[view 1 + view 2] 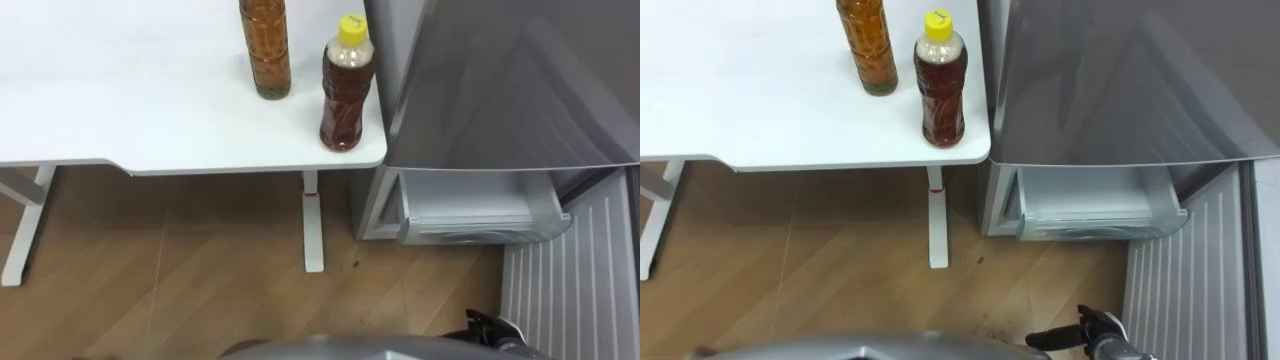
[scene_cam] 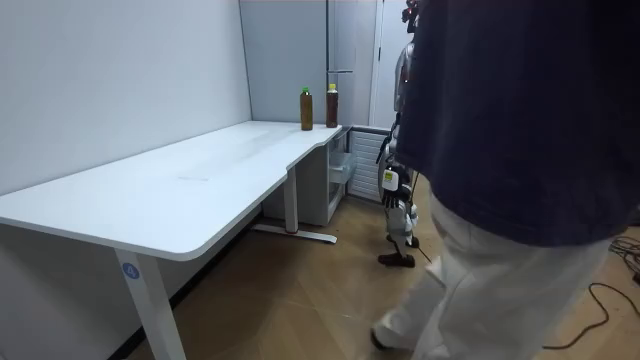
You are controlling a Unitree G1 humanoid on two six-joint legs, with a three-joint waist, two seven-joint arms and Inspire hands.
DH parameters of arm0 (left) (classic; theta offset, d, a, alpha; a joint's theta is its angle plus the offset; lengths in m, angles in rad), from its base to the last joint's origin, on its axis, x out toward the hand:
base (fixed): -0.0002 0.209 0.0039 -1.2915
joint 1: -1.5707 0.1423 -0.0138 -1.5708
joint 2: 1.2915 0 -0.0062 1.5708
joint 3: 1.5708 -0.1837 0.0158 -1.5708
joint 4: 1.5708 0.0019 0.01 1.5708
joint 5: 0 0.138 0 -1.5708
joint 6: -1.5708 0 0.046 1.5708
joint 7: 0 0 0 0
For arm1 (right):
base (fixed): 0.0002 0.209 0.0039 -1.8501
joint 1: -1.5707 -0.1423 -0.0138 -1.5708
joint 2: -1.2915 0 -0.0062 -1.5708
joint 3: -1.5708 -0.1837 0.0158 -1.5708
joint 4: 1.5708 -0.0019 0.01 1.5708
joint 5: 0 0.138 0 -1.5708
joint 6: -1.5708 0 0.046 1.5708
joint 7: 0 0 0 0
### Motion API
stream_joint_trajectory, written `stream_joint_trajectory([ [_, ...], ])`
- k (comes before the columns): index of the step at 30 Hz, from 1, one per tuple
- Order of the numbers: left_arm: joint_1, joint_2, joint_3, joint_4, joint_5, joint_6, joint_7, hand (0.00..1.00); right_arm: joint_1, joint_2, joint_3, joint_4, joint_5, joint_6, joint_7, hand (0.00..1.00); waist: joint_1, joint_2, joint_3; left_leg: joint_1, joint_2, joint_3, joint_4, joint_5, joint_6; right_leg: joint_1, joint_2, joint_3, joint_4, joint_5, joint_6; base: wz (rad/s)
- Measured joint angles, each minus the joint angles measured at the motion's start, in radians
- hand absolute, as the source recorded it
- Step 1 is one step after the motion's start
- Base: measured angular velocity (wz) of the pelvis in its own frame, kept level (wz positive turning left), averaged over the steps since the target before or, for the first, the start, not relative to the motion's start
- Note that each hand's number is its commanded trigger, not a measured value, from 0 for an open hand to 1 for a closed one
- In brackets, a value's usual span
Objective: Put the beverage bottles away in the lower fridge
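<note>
In the left eye view, both drinks stand upright on the white tabletop (image 1: 150,120). The yellow-capped bottle (image 1: 346,95) is at the front right corner, just beside the grey fridge (image 1: 500,90). The other bottle (image 1: 265,50) is a little further back and to the left, near the first but apart from it. Below the fridge's upper body the lower drawer (image 1: 470,205) stands pulled out, and the door (image 1: 585,290) hangs open to its right. My right hand (image 1: 492,328) sits low at the bottom edge, in front of that door. It is released, and I see nothing in it.

In the room view I stand by the fridge at the far end of the table, largely hidden by a person (image 2: 520,150) in the foreground. A hand hangs by my hip, which I take for my left hand (image 2: 388,180), and it is released.

The right eye view gives the same layout. My right hand (image 1: 1095,332) is low, and the yellow-capped bottle is up and to the left of it, with its long axis vertical. I judge the right hand the nearer one for this bottle, with a grasp from the side around its body. The open drawer lies between hand and bottle, lower down.
</note>
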Motion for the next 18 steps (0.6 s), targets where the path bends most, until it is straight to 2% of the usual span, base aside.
stream_joint_trajectory([
  [8, 0.0, 0.0, 0.0, 0.0, 0.0, 0.005, -0.01, 0.0, 0.001, 0.0, 0.0, 0.0, 0.0, 0.001, 0.0, 0.0, 0.0, 0.003, -0.0031, -0.001, 0.001, -0.001, 0.003, 0.0, 0.0, 0.0, 0.0, -0.001, 0.001, 0.0, 0.0, 0.0],
  [18, -0.002, 0.0, 0.0, 0.002, -0.001, 0.006, -0.005, 0.0, 0.0, 0.0, -0.01, 0.0, 0.0, 0.0, 0.001, 0.0, 0.0, 0.008, -0.0009, 0.01, 0.0, -0.007, 0.005, 0.0, 0.0, 0.014, 0.001, -0.002, 0.0, -0.001, -0.001, 0.0],
])
